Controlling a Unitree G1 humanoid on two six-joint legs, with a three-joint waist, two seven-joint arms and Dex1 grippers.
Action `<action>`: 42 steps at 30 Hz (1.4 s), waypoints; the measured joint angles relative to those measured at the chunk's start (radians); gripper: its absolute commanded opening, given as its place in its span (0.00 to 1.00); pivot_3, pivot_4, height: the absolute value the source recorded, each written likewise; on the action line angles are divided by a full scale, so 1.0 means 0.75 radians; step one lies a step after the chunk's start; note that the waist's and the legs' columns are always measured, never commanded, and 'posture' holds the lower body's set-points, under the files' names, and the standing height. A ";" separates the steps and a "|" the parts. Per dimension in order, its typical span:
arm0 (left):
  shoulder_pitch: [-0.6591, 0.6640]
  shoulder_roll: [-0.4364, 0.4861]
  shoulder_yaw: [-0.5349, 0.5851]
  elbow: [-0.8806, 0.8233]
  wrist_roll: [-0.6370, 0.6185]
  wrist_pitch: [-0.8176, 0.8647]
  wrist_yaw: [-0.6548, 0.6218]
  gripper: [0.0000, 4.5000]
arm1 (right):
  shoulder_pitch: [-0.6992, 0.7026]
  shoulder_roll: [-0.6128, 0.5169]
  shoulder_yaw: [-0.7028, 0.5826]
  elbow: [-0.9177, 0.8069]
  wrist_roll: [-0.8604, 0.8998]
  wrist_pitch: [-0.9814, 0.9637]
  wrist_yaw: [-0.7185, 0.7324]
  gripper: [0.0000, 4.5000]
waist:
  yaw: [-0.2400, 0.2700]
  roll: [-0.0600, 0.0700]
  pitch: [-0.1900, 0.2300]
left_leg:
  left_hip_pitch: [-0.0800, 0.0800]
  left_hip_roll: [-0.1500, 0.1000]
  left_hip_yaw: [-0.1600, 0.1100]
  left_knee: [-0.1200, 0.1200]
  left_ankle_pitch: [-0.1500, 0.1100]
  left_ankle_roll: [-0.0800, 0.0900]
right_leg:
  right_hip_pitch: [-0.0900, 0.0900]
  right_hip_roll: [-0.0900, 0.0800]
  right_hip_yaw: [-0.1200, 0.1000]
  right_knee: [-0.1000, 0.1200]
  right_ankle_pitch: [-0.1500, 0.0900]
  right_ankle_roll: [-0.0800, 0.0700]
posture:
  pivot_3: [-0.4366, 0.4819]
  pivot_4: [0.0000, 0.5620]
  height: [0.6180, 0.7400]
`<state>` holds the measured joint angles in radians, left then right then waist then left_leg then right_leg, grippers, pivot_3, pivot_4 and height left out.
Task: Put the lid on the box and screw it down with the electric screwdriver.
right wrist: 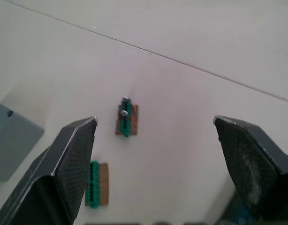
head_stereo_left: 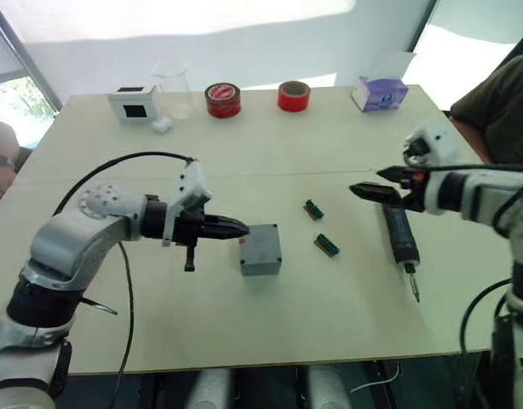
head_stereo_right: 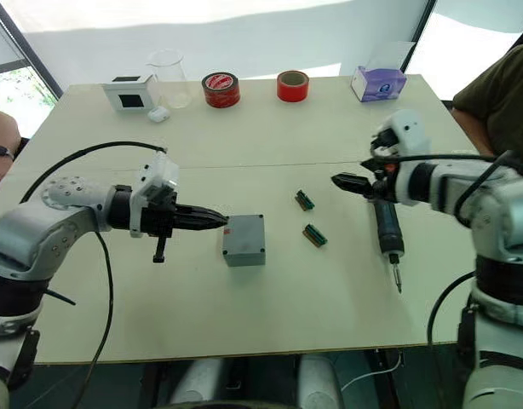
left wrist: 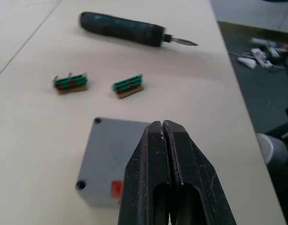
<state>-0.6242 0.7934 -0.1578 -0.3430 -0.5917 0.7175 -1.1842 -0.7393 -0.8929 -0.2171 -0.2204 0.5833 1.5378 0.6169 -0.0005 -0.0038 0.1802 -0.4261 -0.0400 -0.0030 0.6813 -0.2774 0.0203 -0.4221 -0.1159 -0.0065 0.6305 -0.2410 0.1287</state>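
The grey box (head_stereo_left: 260,266) stands in the middle of the table, a small red mark on its side wall facing my left gripper. The lid (head_stereo_left: 263,242) lies flat on top of it, dark screw holes showing at its corners (left wrist: 97,121). My left gripper (head_stereo_left: 241,227) is shut and empty, its tip just left of the box well above lid height. The electric screwdriver (head_stereo_left: 400,234) lies on the table to the right, bit toward the near edge. Above its rear end my right gripper (head_stereo_left: 374,182) hangs open with nothing between its fingers.
Two small green connector boards (head_stereo_left: 313,210) (head_stereo_left: 327,245) lie between box and screwdriver. Along the far edge stand a white box with a black face (head_stereo_left: 134,103), a clear beaker (head_stereo_left: 174,89), two red tape rolls (head_stereo_left: 222,100) and a tissue box (head_stereo_left: 379,92). A person (head_stereo_left: 500,102) sits at the right.
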 measured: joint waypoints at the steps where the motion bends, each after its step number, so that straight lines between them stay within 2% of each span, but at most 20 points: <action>1: -0.014 -0.004 -0.016 0.000 0.011 -0.014 -0.013 0.00 | -0.004 -0.013 0.002 0.021 0.000 0.037 -0.009 0.95 | -0.002 0.000 0.000 | 0.000 0.000 0.000 0.000 0.000 0.000 | 0.000 0.000 0.000 0.000 0.000 0.000 | 0.48 0.27 1.00; 5: -0.062 -0.028 -0.088 0.005 0.050 -0.093 -0.092 0.00 | 0.062 -0.368 0.233 0.219 0.110 0.093 0.033 0.95 | 0.015 0.002 0.001 | -0.001 -0.002 0.002 0.001 -0.002 0.004 | 0.001 -0.002 0.001 -0.002 0.000 0.000 | 0.48 0.27 1.00; 6: -0.061 -0.030 -0.093 0.013 0.056 -0.099 -0.102 0.00 | 0.065 -0.417 0.275 0.262 0.153 0.093 0.050 0.95 | 0.012 0.002 0.001 | -0.001 -0.002 0.004 0.002 -0.002 0.004 | 0.001 -0.003 0.001 -0.003 0.000 0.000 | 0.48 0.27 1.00; 9: -0.063 -0.081 -0.112 0.018 0.063 -0.102 -0.098 0.00 | 0.023 -0.392 0.379 0.401 0.233 0.094 0.064 0.95 | -0.013 0.001 0.001 | 0.000 -0.001 0.005 0.002 -0.002 0.004 | 0.002 -0.003 0.002 -0.002 0.000 0.001 | 0.48 0.27 1.00; 14: -0.045 -0.086 -0.121 0.016 0.066 -0.097 -0.087 0.00 | -0.028 -0.333 0.505 0.547 0.207 0.094 0.049 0.95 | -0.019 0.002 0.001 | -0.001 0.000 0.005 0.001 -0.002 0.004 | -0.002 -0.002 0.003 -0.001 0.000 0.001 | 0.48 0.27 1.00; 24: 0.021 -0.068 -0.072 -0.032 0.044 -0.044 -0.019 0.00 | -0.152 -0.180 0.614 0.703 0.087 0.085 0.067 0.95 | -0.011 0.002 0.001 | -0.001 -0.001 0.004 0.002 -0.002 0.004 | -0.001 -0.002 0.003 0.000 0.000 0.001 | 0.48 0.27 1.00; 32: 0.097 -0.035 -0.023 -0.073 0.018 -0.008 0.038 0.00 | -0.230 -0.191 0.851 0.716 -0.067 -0.038 0.239 0.95 | -0.017 -0.002 -0.002 | 0.001 -0.001 0.003 0.003 -0.002 0.004 | 0.002 -0.001 0.002 -0.001 0.000 0.001 | 0.48 0.27 1.00; 33: 0.102 -0.035 -0.023 -0.074 0.018 -0.006 0.045 0.00 | -0.232 -0.191 0.866 0.716 -0.082 -0.048 0.255 0.81 | -0.016 -0.003 -0.002 | 0.001 -0.001 0.002 0.003 -0.002 0.004 | 0.003 -0.001 0.002 -0.001 0.000 0.001 | 0.48 0.27 1.00; 35: 0.110 -0.035 -0.022 -0.074 0.017 -0.001 0.059 0.00 | -0.237 -0.190 0.889 0.720 -0.109 -0.063 0.281 0.71 | -0.016 -0.005 -0.003 | 0.001 -0.001 0.002 0.003 -0.002 0.004 | 0.003 -0.001 0.002 -0.001 0.000 0.001 | 0.48 0.27 1.00; 39: 0.132 -0.038 -0.014 -0.088 0.014 0.007 0.100 0.00 | -0.249 -0.189 0.938 0.742 -0.184 -0.115 0.344 0.41 | -0.017 -0.005 -0.003 | 0.001 -0.001 0.002 0.003 -0.002 0.003 | 0.002 -0.001 0.002 -0.001 0.000 0.001 | 0.48 0.27 1.00; 42: 0.149 -0.045 -0.013 -0.094 0.008 0.018 0.126 0.00 | -0.260 -0.183 0.955 0.755 -0.222 -0.135 0.384 0.39 | -0.017 -0.005 -0.003 | 0.001 -0.001 0.001 0.003 -0.002 0.003 | 0.002 -0.001 0.002 -0.001 0.000 0.001 | 0.48 0.27 1.00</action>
<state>-0.5126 0.7594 -0.1677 -0.4134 -0.5855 0.7306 -1.0898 -0.9342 -1.0304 0.4991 0.3456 0.4165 1.4367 0.9049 -0.0130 -0.0072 0.1780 -0.4251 -0.0405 -0.0019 0.6834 -0.2789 0.0227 -0.4204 -0.1163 -0.0052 0.6299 -0.2411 0.1295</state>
